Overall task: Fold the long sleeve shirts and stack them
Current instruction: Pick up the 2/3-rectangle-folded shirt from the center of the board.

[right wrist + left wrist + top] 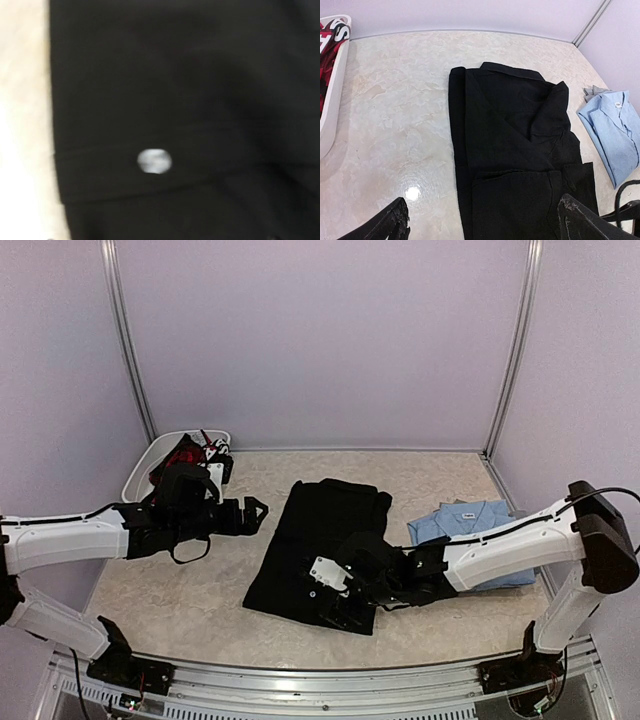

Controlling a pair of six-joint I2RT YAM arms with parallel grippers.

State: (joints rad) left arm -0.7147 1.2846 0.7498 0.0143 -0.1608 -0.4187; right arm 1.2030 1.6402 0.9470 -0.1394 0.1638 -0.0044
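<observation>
**Top external view:** the black shirt lies in the middle of the pale marbled worktop. It is folded into a long panel that runs from the upper centre of the frame down toward the lower centre. The light blue shirt lies folded to the right of it, near but apart, collar toward the top of the frame. The right arm crosses over the lower part of the blue shirt and ends over the black shirt's lower right corner. The right jaws are dark against the dark cloth, so I cannot tell whether they are apart or together. The left arm reaches in from the left, and the left jaws stand apart, empty, just left of the black shirt. A white bin holding red and black cloth sits at the upper left.

**Left wrist view:** the two fingertips sit at the bottom corners, spread wide with nothing between them. The black shirt fills the centre, collar at the top, with a sleeve folded across it. The light blue shirt is at the right edge and the white bin at the left edge.

**Right wrist view:** it is blurred and very close. The black shirt covers nearly the whole frame, with one white button on a stitched band. A strip of worktop shows on the left. The jaws do not show here.
</observation>
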